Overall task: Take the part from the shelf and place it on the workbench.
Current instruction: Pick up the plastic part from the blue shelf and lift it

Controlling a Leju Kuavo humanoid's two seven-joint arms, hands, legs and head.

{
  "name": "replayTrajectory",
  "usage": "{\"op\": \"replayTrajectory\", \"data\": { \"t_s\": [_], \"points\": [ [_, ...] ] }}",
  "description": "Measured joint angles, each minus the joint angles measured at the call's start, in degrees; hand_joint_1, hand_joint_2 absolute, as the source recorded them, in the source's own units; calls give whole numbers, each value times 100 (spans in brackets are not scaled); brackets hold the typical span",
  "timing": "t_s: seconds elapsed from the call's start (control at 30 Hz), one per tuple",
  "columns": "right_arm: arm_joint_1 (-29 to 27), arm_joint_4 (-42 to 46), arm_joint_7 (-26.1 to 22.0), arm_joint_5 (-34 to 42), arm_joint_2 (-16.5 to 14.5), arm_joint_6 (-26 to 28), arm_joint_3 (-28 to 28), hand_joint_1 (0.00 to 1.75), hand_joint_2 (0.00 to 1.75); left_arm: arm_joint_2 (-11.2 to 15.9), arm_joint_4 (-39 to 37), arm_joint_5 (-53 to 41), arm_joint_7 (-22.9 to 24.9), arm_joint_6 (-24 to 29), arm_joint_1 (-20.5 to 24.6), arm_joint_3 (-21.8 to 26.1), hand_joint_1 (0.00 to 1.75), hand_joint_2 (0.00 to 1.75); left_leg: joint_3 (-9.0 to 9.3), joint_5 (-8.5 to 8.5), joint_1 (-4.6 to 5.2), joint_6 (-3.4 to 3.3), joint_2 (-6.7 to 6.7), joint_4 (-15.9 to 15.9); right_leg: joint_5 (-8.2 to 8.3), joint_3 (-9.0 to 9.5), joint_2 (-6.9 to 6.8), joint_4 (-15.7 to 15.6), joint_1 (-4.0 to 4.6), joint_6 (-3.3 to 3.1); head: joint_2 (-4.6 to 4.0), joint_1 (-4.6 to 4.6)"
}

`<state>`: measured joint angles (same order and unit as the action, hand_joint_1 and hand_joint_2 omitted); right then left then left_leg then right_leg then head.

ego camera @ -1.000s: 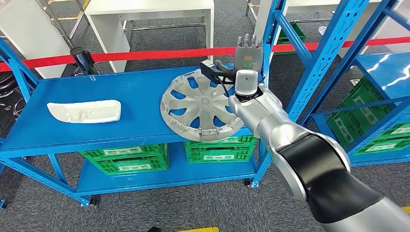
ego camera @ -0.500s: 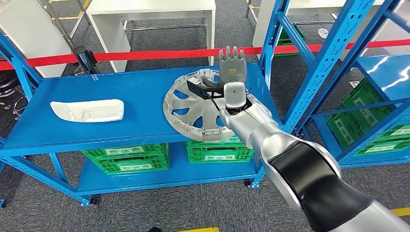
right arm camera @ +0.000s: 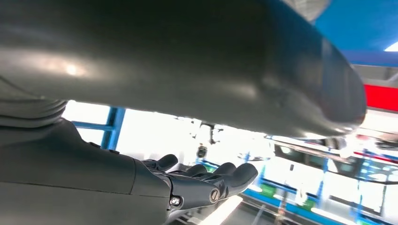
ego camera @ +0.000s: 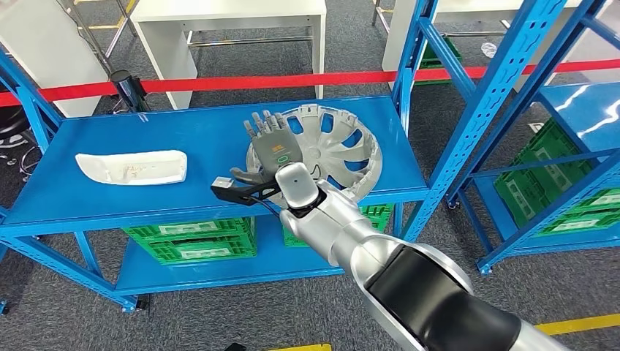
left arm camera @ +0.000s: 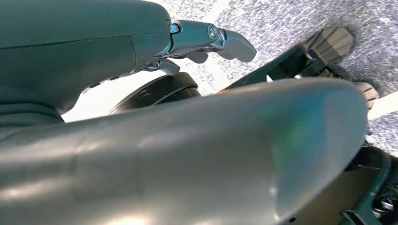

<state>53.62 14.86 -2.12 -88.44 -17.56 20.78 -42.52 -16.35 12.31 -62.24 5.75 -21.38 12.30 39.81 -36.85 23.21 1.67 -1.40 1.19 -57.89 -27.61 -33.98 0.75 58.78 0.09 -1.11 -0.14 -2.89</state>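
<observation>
A silver hubcap [ego camera: 336, 150] lies on the blue shelf [ego camera: 168, 131], toward its right end. A white elongated moulded part [ego camera: 131, 167] rests on the same shelf at the left. My right hand [ego camera: 272, 142] hovers over the hubcap's left rim, palm down and fingers stretched out and apart, holding nothing. The right wrist view shows that right hand [right arm camera: 187, 187] with straight, empty fingers. My left hand [left arm camera: 141, 42] hangs beside my body above grey floor, fingers loosely extended, nothing in it.
Green crates [ego camera: 190, 241] fill the lower shelf. A blue upright [ego camera: 475, 110] of a neighbouring rack stands just right of the shelf. Red barrier tape [ego camera: 219, 82] runs behind it, with a white table [ego camera: 227, 14] beyond.
My right hand has swept left, from the shelf's right post across the hubcap to its left rim. The hubcap and the white part remain on the shelf.
</observation>
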Motion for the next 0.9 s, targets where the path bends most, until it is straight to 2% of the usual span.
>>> {"op": "replayTrajectory", "data": {
  "t_s": [0.33,0.9],
  "points": [
    [-110,96,-24,203,-197,56,-147,0,0,-2,0,16,-49,0,-2,-1,0,0,-1,1,3,0,1,-1,1,4,-2,-2,-3,0,-1,-2],
    [-163,125,-14,261,-220,108,-203,0,0,-2,0,19,-48,0,-5,-1,0,0,0,1,3,0,2,-3,1,5,-3,-2,-3,0,-1,-2]
  ]
}}
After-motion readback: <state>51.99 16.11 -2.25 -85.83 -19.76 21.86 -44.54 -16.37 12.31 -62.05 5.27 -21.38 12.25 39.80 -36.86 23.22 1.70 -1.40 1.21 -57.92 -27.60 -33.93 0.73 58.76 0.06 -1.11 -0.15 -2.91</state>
